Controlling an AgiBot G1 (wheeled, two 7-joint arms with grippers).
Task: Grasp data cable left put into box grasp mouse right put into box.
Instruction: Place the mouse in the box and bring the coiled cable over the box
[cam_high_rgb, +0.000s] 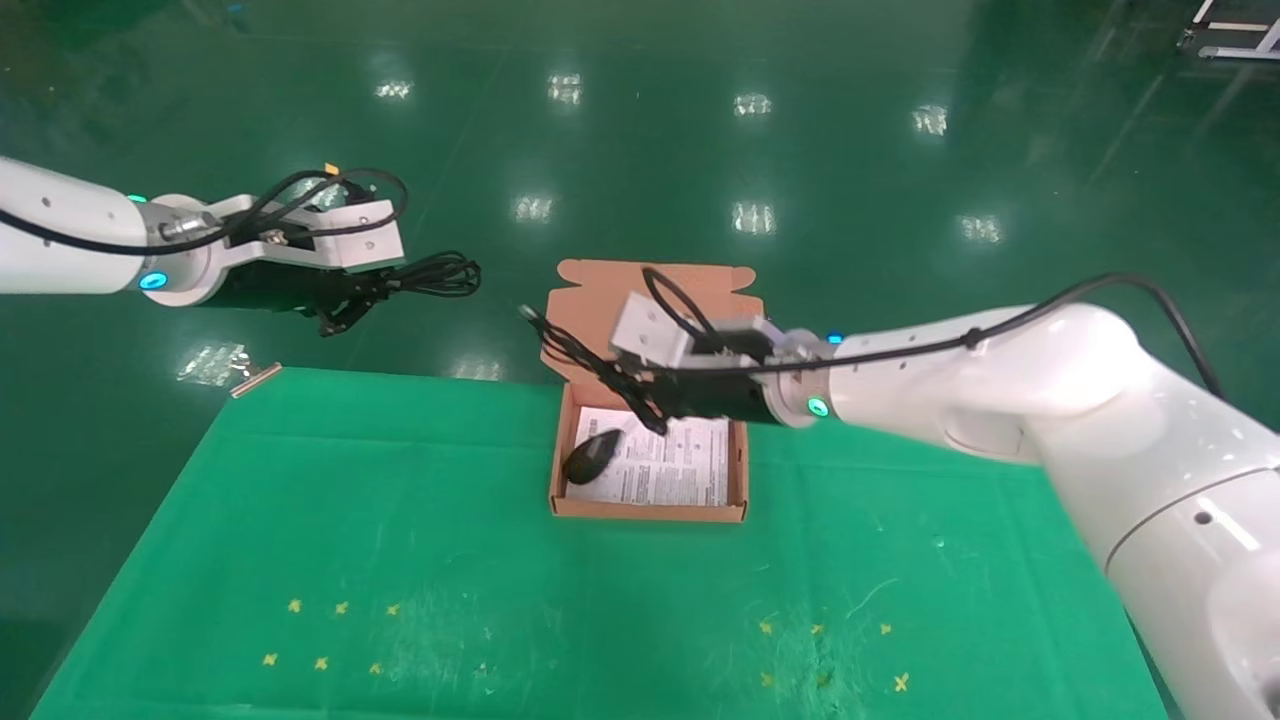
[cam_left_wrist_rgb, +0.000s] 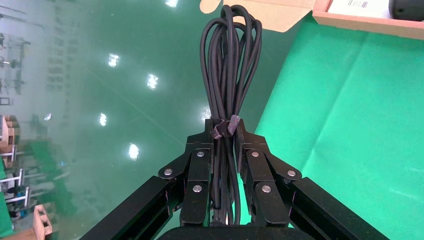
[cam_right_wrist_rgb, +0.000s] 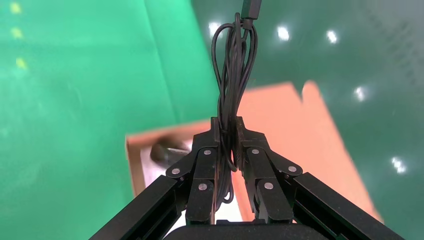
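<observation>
While the right gripper (cam_high_rgb: 650, 405) pinches the mouse (cam_high_rgb: 592, 456) cord above the box (cam_high_rgb: 648, 510) and the left gripper (cam_high_rgb: 345, 300) clamps the data cable (cam_high_rgb: 435, 275) off-table, releasing risks the cord draping over the wall.

In the head view, the white right arm (cam_high_rgb: 1050, 400) covers the small orange-brown cardboard box's (cam_high_rgb: 648, 508) upper right corner and runs off the frame's right edge. In the right wrist view, the small black oval mouse (cam_right_wrist_rgb: 167, 152) is blurred and half hidden behind the right gripper's black finger (cam_right_wrist_rgb: 205, 165).
</observation>
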